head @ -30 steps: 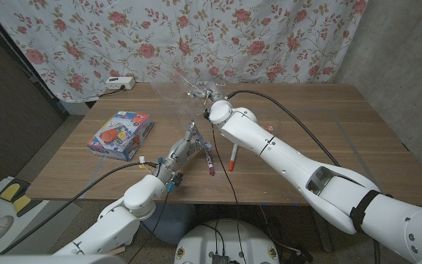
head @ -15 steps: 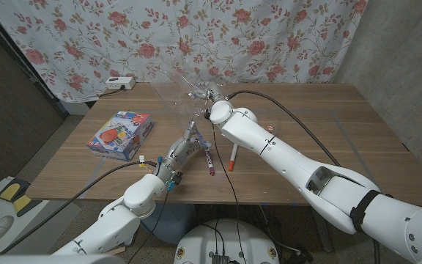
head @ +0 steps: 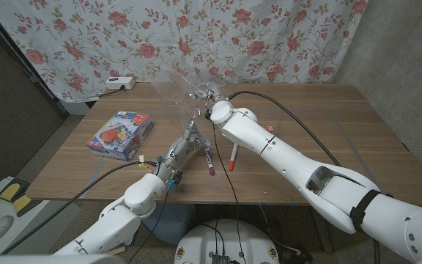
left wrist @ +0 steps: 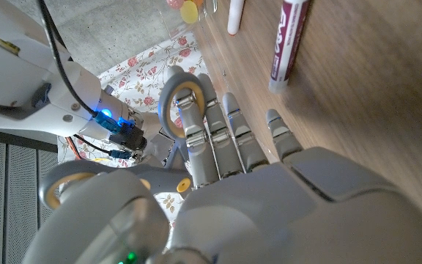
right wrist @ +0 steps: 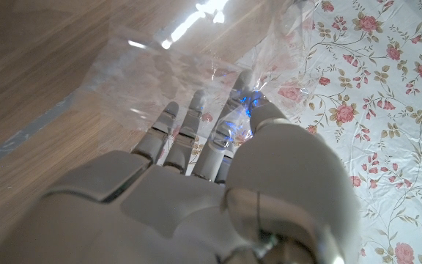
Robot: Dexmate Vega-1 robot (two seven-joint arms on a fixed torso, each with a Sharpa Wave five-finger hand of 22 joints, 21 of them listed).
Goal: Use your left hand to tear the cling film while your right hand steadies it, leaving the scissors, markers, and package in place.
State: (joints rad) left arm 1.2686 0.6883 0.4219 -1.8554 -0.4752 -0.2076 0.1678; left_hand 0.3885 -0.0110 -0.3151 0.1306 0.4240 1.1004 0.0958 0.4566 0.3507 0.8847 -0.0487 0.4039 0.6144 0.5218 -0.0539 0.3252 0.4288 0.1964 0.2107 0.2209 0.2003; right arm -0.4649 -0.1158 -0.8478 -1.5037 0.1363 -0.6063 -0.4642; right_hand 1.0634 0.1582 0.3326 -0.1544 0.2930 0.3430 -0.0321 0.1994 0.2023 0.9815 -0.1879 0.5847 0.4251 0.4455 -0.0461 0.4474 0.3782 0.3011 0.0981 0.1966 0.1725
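Observation:
The clear cling film point(head: 184, 89) hangs crumpled above the table's far middle. My right hand point(head: 206, 95) is up in it, and in the right wrist view the film point(right wrist: 189, 66) drapes over the fingers point(right wrist: 196, 136) with the thumb against it. My left hand point(head: 184, 144) is held above the table in front, fingers point(left wrist: 218, 136) straight and together, holding nothing I can make out. A grey loop like a scissors handle point(left wrist: 184, 103) sits at its fingertips. A purple marker point(head: 209, 163) and a red-tipped marker point(head: 232, 157) lie just right of that hand. The blue package point(head: 121, 134) lies to the left.
A white power strip point(head: 120, 83) sits at the table's far left edge, before the floral curtain. A black cable runs along my right arm point(head: 284, 158) over the table's middle. Bare wood point(head: 343, 132) stretches across the right half.

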